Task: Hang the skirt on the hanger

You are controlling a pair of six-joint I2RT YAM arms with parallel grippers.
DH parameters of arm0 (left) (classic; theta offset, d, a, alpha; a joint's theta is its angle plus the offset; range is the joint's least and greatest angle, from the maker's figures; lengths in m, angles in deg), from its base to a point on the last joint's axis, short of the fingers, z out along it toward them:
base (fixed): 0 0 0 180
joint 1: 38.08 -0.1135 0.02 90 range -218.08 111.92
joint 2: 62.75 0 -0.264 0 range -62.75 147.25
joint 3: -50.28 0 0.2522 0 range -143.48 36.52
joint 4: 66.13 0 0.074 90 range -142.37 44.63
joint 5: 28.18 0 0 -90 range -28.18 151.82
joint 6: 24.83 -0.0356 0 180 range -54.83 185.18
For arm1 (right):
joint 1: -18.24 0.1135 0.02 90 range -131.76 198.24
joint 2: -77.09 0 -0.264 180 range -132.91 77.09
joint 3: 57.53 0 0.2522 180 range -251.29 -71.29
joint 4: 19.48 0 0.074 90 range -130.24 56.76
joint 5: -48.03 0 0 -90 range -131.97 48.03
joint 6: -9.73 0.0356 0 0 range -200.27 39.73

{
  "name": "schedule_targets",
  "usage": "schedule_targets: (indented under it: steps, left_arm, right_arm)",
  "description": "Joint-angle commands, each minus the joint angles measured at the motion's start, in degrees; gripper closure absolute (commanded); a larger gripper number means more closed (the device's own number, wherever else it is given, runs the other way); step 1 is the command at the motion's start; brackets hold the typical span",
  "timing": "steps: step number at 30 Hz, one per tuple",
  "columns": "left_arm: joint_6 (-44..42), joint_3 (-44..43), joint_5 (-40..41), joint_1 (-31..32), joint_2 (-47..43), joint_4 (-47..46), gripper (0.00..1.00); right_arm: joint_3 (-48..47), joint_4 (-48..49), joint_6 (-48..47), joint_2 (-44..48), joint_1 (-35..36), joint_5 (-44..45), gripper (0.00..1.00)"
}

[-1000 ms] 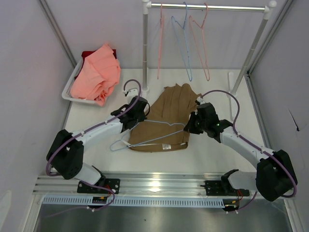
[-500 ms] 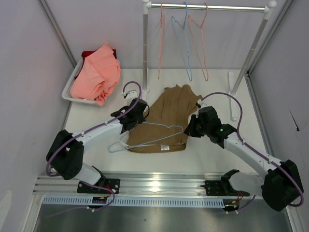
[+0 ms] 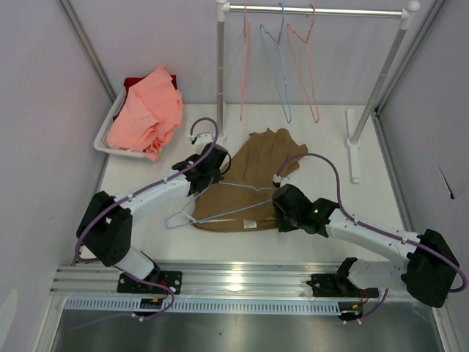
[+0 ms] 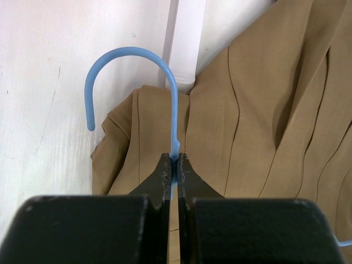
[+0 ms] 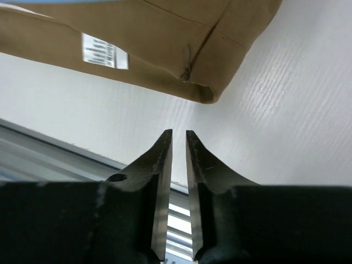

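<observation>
The tan-brown skirt point(image 3: 253, 172) lies flat in the middle of the table, waistband and white label point(image 5: 104, 50) toward the near edge. The pale blue hanger point(image 3: 242, 209) is held up over its lower half. My left gripper point(image 3: 216, 163) is at the skirt's upper left edge, shut on the hanger's neck point(image 4: 175, 99) just below the curved hook. My right gripper point(image 3: 277, 216) hovers over bare table at the skirt's near right corner point(image 5: 203, 93). Its jaws stand a narrow gap apart with nothing between them point(image 5: 179, 132).
A white basket point(image 3: 102, 139) holding a salmon-pink garment point(image 3: 146, 110) sits at the back left. A clothes rack point(image 3: 315, 11) with pink and blue hangers point(image 3: 297, 66) stands behind the skirt, its post point(image 3: 220, 73) and foot point(image 3: 354, 147) on the table. A metal rail point(image 3: 242, 279) runs along the near edge.
My right gripper has moved from the skirt's right edge down and left to its near right corner, and its jaws have parted slightly. The left gripper and hanger have hardly moved.
</observation>
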Motion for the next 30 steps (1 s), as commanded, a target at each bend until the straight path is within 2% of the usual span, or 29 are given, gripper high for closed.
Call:
schedule_targets:
  steps: [1,14,30]
  left_arm:
    - [-0.1,-2.8,1.1,-0.3,0.3,0.2,1.0]
    - [-0.6,-3.1,0.3,-0.8,0.6,-0.1,1.0]
    - [-0.7,-3.0,-0.3,-0.9,0.7,-0.2,1.0]
  right_arm:
    - [-3.3,-1.7,-2.0,-2.6,1.0,5.1,0.76]
    - [-5.6,3.5,-9.2,-10.0,1.0,3.7,0.72]
    - [-8.3,5.8,-13.6,-16.2,1.8,6.2,0.68]
